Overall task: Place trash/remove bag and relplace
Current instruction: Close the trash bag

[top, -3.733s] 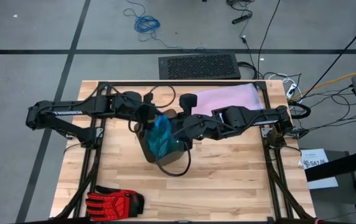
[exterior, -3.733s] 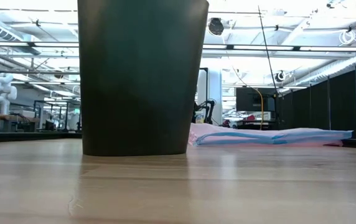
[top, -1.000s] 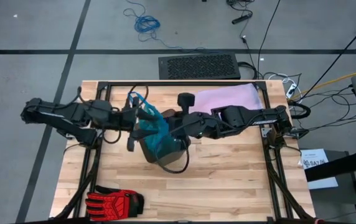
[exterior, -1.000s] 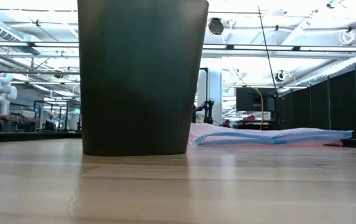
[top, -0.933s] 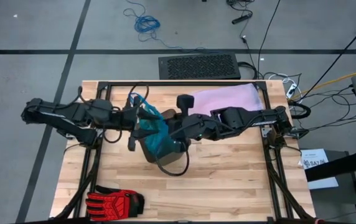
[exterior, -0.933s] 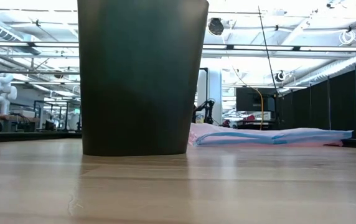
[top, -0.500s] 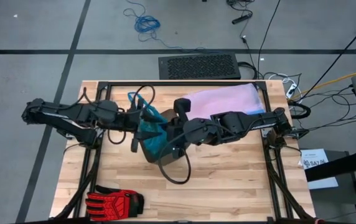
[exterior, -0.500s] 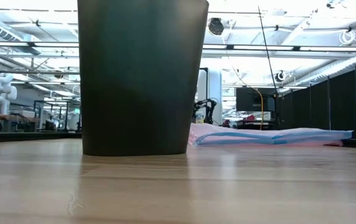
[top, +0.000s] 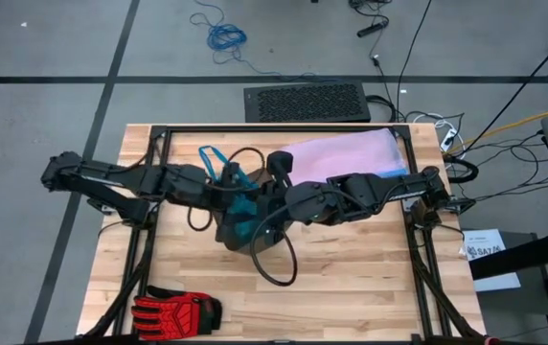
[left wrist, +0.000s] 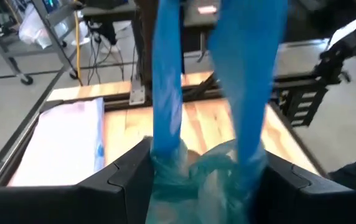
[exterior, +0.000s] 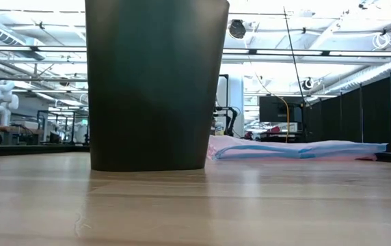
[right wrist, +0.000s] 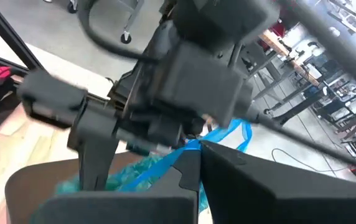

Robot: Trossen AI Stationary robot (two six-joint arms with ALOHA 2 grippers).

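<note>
The dark bin [top: 239, 238] stands mid-table and fills the low view [exterior: 156, 82]. The teal bag [top: 242, 206] sits in it, and its blue drawstring loops [top: 211, 158] stick out toward the far edge. My left gripper [top: 228, 192] reaches in from the table's left and is closing on the bag's gathered top [left wrist: 196, 171]. My right gripper [top: 256, 217] comes from the right over the bin's mouth, with its fingers together [right wrist: 196, 165] beside the bag. The trash is out of view. My left gripper is closing on the bag's bunched neck [left wrist: 193, 163] between its two fingers, just under the drawstring loops [left wrist: 168, 81], several layers gathered. It comes from the table's left, slanting down. The loops rise beyond the fingers, and the bag's body stays in the bin. My right gripper is shut; I cannot tell whether it touches the bag or the bin.
A pale lilac bag [top: 346, 153] lies flat on the far right of the table, also in the low view [exterior: 298, 150]. A red-and-black glove [top: 173, 309] lies at the near left corner. A black cable loop [top: 276, 261] hangs from the right arm just near of the bin.
My left gripper has moved toward the table's near edge and is closing on the bag. My right gripper has moved toward the table's left and near edge, over the bin's mouth, so less of the teal bag shows. The bin has stayed put.
</note>
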